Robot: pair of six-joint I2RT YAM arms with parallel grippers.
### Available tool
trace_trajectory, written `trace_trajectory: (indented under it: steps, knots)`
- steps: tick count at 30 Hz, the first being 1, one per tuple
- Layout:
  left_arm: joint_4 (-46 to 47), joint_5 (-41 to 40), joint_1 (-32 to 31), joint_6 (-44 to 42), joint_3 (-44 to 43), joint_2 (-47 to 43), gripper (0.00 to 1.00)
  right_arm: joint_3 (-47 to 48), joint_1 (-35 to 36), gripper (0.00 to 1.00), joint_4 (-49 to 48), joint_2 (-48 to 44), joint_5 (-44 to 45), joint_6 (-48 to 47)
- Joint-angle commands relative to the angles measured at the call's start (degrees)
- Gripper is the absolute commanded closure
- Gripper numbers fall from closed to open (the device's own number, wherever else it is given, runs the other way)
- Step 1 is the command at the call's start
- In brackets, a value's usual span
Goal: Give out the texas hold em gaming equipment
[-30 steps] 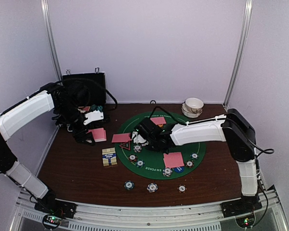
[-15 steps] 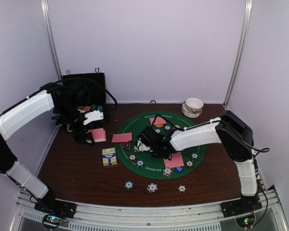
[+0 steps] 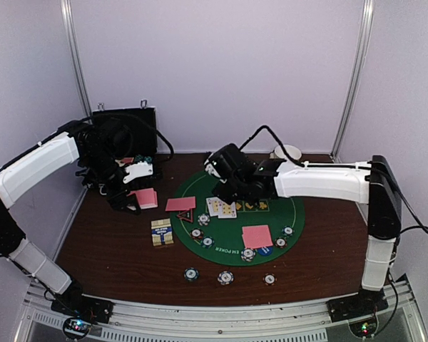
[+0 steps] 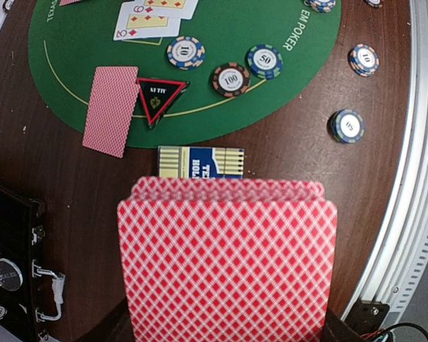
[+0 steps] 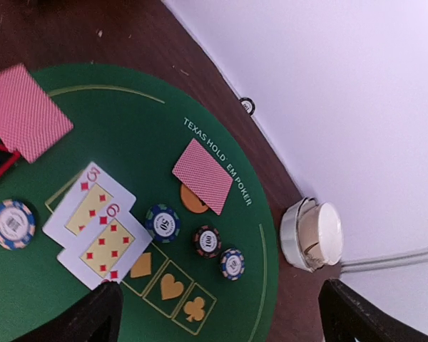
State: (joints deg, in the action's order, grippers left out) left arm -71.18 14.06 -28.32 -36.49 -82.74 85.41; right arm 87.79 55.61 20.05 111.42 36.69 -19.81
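Left wrist view: left tool [image 3: 135,203] clamped on the pink-backed deck [image 4: 228,263] above the desk [image 4: 285,164]. Right tool [image 5: 220,287], fingers apart (empty), hovers over two face-up cards [image 5: 96,224] on the green mat [image 5: 128,121]. Likely mid-deal; a third card seems due.

Two face-up cards, the five of diamonds [image 5: 89,205] and the six of diamonds [image 5: 105,247], lie overlapping near the middle of the green mat [image 3: 285,214]. At its far side a pink-backed card [image 5: 202,175] covers part of an orange disc [image 5: 191,201], and three stripe-edged chips [image 5: 207,240] sit in a row just beside it. Another face-down card [image 4: 110,110] straddles the mat's left edge, just beside the black-and-red triangular marker [image 4: 159,96]. Chips marked 10 [image 4: 185,52], 100 [image 4: 231,79] and 50 [image 4: 264,60] sit near that. A third face-down card [image 3: 257,236] lies on the mat's near right. Three more chips [image 3: 225,277] rest on the bare desk [image 3: 114,249]. The left pincer [image 3: 135,202] holds a stack of pink-backed cards [image 4: 227,260] off the desk.
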Motion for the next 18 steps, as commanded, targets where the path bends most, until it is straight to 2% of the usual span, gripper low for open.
trace_trajectory:
  steps: [1,4,6,10,14,18]
  knots:
    - [0.08,1.28,0.48,0.17,-1.99,-0.55,1.00,5.76,-4.74,0.00,11.55,-5.76,-14.39,25.02]
    - [0.08,1.24,0.45,0.11,-2.05,-0.64,1.00,4.88,-8.59,0.00,12.34,-7.84,-32.78,36.53]
    - [0.07,1.38,0.45,0.16,-2.15,-0.62,1.00,2.06,-10.55,0.01,8.31,-8.48,-48.17,43.52]
    - [0.12,1.57,0.45,0.05,-2.33,-0.72,1.00,-0.54,-10.88,0.00,-1.38,-6.47,-68.71,57.40]
    - [0.12,1.79,0.48,0.10,-2.42,-0.73,1.00,-2.89,-10.09,0.01,-14.74,-3.09,-79.74,70.66]
    - [0.23,1.82,0.45,0.10,-2.37,-0.70,1.00,-2.23,-7.87,0.01,-22.21,0.36,-84.38,77.65]
